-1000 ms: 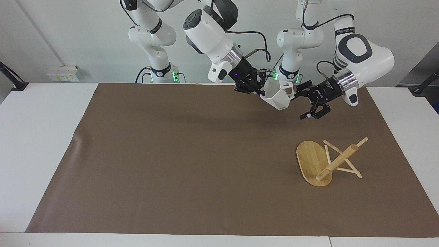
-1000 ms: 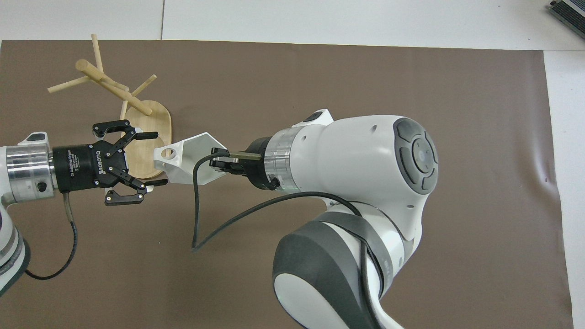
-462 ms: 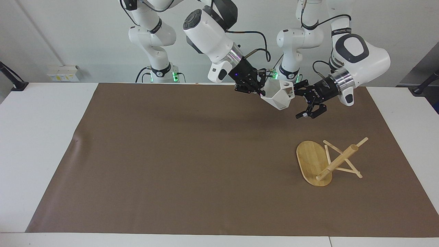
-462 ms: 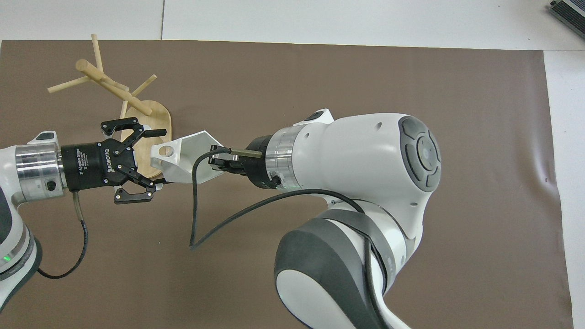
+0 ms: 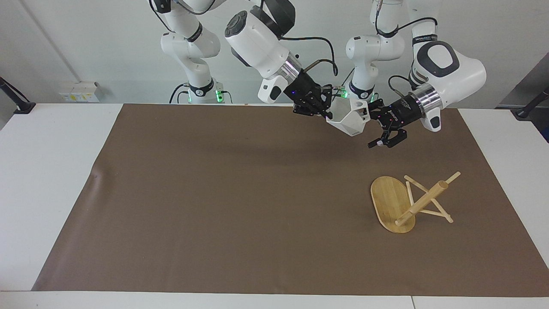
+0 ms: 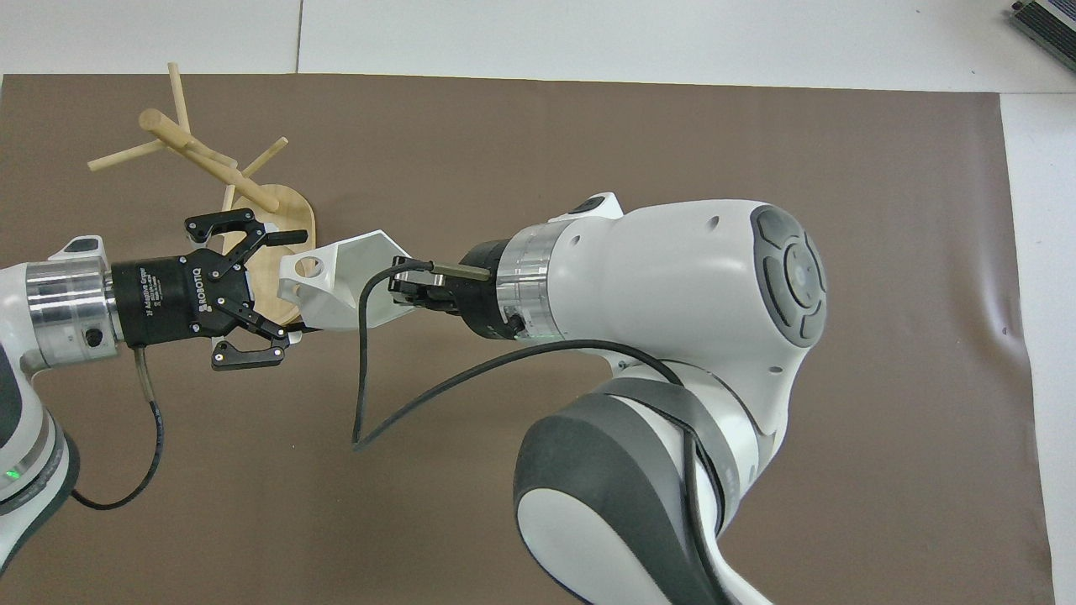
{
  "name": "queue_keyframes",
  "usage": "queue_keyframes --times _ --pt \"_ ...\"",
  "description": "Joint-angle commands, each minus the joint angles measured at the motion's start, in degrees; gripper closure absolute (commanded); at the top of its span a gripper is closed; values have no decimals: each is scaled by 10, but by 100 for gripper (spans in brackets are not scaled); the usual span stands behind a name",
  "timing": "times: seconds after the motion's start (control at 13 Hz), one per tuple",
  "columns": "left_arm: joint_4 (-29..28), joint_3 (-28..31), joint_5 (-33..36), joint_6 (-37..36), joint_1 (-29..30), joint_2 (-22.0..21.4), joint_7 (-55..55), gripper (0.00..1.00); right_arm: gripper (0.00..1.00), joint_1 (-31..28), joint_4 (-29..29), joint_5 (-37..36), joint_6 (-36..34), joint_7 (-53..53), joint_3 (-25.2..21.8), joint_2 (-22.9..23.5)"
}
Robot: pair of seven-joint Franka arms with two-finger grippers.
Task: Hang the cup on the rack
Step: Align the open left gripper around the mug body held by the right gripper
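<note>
The white faceted cup (image 5: 348, 121) (image 6: 336, 281) hangs in the air over the brown mat. My right gripper (image 5: 327, 113) (image 6: 405, 290) is shut on its rim. The cup's pierced handle (image 6: 304, 269) points at my left gripper (image 5: 376, 127) (image 6: 290, 286). That gripper is open, with one finger on each side of the handle end. The bamboo rack (image 5: 422, 201) (image 6: 210, 164) stands upright on the mat, toward the left arm's end. Its oval base (image 5: 386, 199) (image 6: 290, 220) lies flat and its pegs stick out above the mat.
The brown mat (image 5: 223, 193) covers most of the white table (image 5: 51, 171). A black cable (image 6: 361, 378) loops down from the right wrist over the mat.
My left gripper has closed in on the cup, so its open fingers now straddle the handle end. The right arm has shifted the cup slightly. The rack has not moved.
</note>
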Motion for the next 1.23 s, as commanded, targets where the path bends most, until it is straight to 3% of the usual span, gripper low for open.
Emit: queue_keyframes --times 0.0,0.54,1.15 --pt "7 -2 -19 17 -16 -9 -34 0 100 1 3 11 10 11 9 12" --pt "9 0 -9 36 -9 8 -53 0 100 1 4 10 10 10 9 13" --pt "21 1 113 -51 -7 7 5 0 100 0 4 9 10 8 9 13"
